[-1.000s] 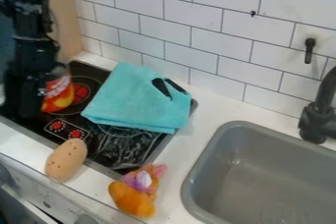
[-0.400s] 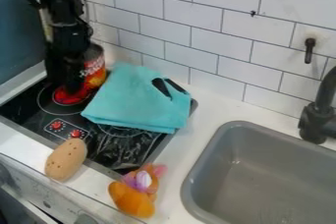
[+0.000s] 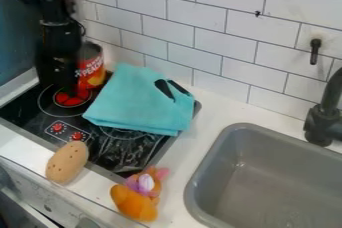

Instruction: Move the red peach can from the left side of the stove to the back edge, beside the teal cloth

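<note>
The black gripper (image 3: pixel 62 83) hangs at the upper left, low over the red-lit rear burner of the stove. Right beside it, partly behind it, a red can (image 3: pixel 91 67) with a yellow-orange label stands upright; whether they touch is unclear. To the right of the can, a turquoise cloth (image 3: pixel 137 102) with dark patches lies folded over the stove's right part. A tan potato-like toy (image 3: pixel 67 162) with small holes rests on the front edge of the stove. The orange plush toy (image 3: pixel 137 199) with a purple-and-white part lies on the counter in front.
The black stovetop (image 3: pixel 20 104) has a panel with red knobs (image 3: pixel 58 127). At the right, a grey sink (image 3: pixel 230 172) is set into the white counter (image 3: pixel 207 117), with a black faucet (image 3: pixel 325 117) behind it. A white tiled wall (image 3: pixel 220 37) runs along the back.
The gripper has moved right, then slightly back left. The can stood lower and further left in the first frame; it is now further back and to the right. The cloth and both toys have stayed put.
</note>
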`<state>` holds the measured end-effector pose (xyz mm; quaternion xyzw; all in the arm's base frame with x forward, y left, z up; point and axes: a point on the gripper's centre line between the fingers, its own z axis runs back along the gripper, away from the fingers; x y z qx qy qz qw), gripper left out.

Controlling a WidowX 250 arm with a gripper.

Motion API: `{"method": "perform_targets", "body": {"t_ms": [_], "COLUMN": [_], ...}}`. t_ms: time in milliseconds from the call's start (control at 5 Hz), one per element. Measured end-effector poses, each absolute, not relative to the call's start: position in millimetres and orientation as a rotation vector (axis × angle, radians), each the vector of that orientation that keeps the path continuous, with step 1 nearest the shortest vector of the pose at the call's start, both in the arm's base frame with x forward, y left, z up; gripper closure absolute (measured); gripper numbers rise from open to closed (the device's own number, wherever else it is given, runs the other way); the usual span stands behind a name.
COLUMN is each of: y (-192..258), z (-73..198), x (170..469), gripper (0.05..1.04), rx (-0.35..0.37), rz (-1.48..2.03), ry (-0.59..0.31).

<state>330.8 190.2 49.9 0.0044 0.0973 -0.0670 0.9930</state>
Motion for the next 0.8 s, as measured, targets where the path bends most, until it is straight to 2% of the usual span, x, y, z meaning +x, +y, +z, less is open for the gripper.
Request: {"method": "perform_targets", "body": {"t_ms": [400,800], "y": [176,109], "z": [106,112], "x": [293,269], "gripper": [0.083,0.083], "rx": [0.072,0.026], "rz": [-0.078,-0.124], "ry": [0.164,0.134]}}
